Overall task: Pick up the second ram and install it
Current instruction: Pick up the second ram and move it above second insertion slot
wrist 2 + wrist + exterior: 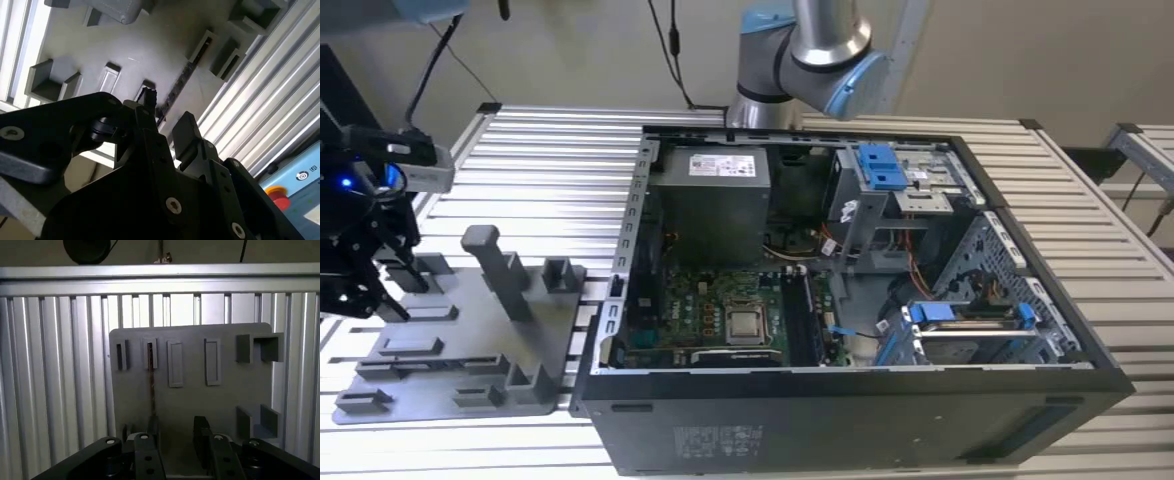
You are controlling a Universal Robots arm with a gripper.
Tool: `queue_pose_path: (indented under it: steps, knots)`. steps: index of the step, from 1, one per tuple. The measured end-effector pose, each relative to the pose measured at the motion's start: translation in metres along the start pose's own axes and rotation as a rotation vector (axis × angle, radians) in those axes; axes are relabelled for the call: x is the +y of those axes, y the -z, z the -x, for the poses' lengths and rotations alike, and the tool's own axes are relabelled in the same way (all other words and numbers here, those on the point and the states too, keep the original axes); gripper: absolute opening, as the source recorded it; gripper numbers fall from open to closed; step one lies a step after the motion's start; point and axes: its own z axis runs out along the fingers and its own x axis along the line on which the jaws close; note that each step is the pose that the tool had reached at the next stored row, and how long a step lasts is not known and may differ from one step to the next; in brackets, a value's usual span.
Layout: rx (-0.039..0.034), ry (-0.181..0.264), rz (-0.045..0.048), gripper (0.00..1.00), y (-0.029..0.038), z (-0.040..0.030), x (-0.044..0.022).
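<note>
The tool (176, 424) hangs released, empty, over the grey tray (225, 405) at the exterior view's left, where the second ram (150, 377) stands edge-up in a slot: light, stiff, fragile, likely best pinched across its flat faces.

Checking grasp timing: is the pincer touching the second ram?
Cannot tell. In the first wrist view the second ram lines up with one finger of the pincer, which hides any contact or gap.

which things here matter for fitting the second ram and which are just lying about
For the job: second ram on edge in the grey tray, open gripper, motherboard.
Lying about: upright grey post, power supply, red button.
</note>
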Motion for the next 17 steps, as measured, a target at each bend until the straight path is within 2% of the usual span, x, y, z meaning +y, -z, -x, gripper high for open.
queue_pose_path:
  steps: [2, 5, 6, 17]
  knots:
    - [-0.0001, 0.008, 0.0033, 0.42, -0.0021, -0.0001, 0.0000]
    - [0.0022, 0.025, 0.0173, 0.42, -0.0035, -0.0002, 0.0001]
    - [0.0021, 0.027, 0.0189, 0.42, -0.0050, -0.0002, 0.0003]
    - [0.0022, 0.027, 0.0204, 0.42, -0.0247, -0.0022, 0.0021]
